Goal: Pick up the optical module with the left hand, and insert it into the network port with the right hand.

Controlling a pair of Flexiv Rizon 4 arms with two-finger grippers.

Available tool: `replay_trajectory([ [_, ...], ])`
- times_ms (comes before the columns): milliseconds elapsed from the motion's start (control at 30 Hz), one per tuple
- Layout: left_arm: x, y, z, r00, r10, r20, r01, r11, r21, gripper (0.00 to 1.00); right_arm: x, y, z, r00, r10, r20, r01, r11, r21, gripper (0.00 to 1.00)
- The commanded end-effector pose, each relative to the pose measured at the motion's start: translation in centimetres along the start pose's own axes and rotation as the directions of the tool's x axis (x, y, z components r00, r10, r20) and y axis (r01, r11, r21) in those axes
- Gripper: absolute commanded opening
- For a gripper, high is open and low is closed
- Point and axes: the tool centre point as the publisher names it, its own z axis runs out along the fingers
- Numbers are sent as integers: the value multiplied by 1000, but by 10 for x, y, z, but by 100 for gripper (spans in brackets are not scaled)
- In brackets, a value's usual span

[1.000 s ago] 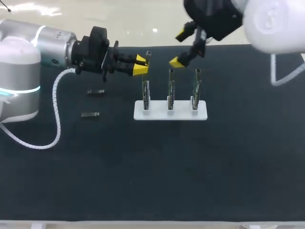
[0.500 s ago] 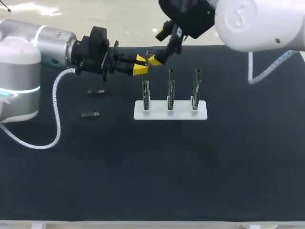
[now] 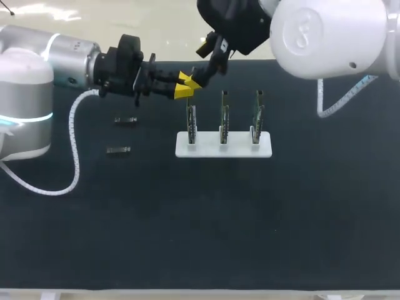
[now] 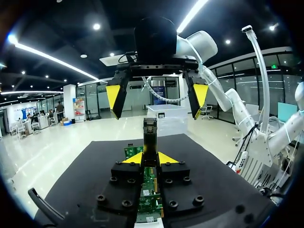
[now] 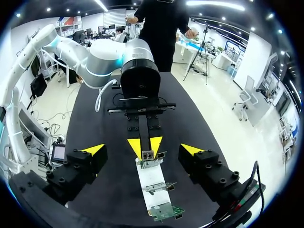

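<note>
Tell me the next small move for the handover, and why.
Probably ease the right gripper a little further over the optical module: its open fingers only just flank the module's free end, while the left gripper is shut on it.

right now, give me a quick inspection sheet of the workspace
surface: black mat, lying flat.
job's things: optical module upright in the left gripper; white base carrying three upright boards.
clutter: two small dark parts lying on the mat near the left arm.
grippers: left gripper shut on the optical module; right gripper open, one finger to each side of the module, not touching it.
cables: white coiled cable from the left arm hangs in a loop; another white cable hangs at the right arm.
surroundings: a bright room with desks and people.
</note>
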Motion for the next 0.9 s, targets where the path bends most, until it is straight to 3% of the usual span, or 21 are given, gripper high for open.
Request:
replay_trajectory([
  [33, 0, 1, 0, 1000, 1, 0, -1, 1000, 1, 0, 1, 0, 5, 1000, 1, 6, -1, 1000, 4, 100],
  [167, 0, 1, 0, 1000, 1, 0, -1, 1000, 1, 0, 2, -2, 7, 1000, -1, 11, 1, 1000, 0, 78],
  [267, 0, 1, 0, 1000, 1, 0, -1, 1000, 1, 0, 3, -4, 9, 1000, -2, 14, 2, 1000, -1, 71],
  [300, 0, 1, 0, 1000, 1, 0, -1, 1000, 1, 0, 2, -4, 9, 1000, -2, 14, 2, 1000, -2, 55],
  [333, 0, 1, 0, 1000, 1, 0, -1, 1000, 1, 0, 2, -4, 9, 1000, -2, 15, 2, 1000, -2, 50],
  [433, 0, 1, 0, 1000, 1, 0, -1, 1000, 1, 0, 2, -5, 11, 1000, -3, 16, 3, 1000, -3, 52],
  [733, 0, 1, 0, 1000, 1, 0, -1, 1000, 1, 0, 3, -6, 14, 1000, -4, 21, 4, 1000, -4, 42],
  [800, 0, 1, 0, 1000, 1, 0, -1, 1000, 1, 0, 2, -7, 14, 1000, -6, 21, 6, 1000, -4, 31],
  [867, 0, 1, 0, 1000, 1, 0, -1, 1000, 1, 0, 2, -7, 14, 1000, -8, 20, 8, 1000, -4, 0],
  [900, 0, 1, 0, 1000, 1, 0, -1, 1000, 1, 0, 2, -8, 14, 1000, -9, 20, 9, 1000, -4, 0],
])
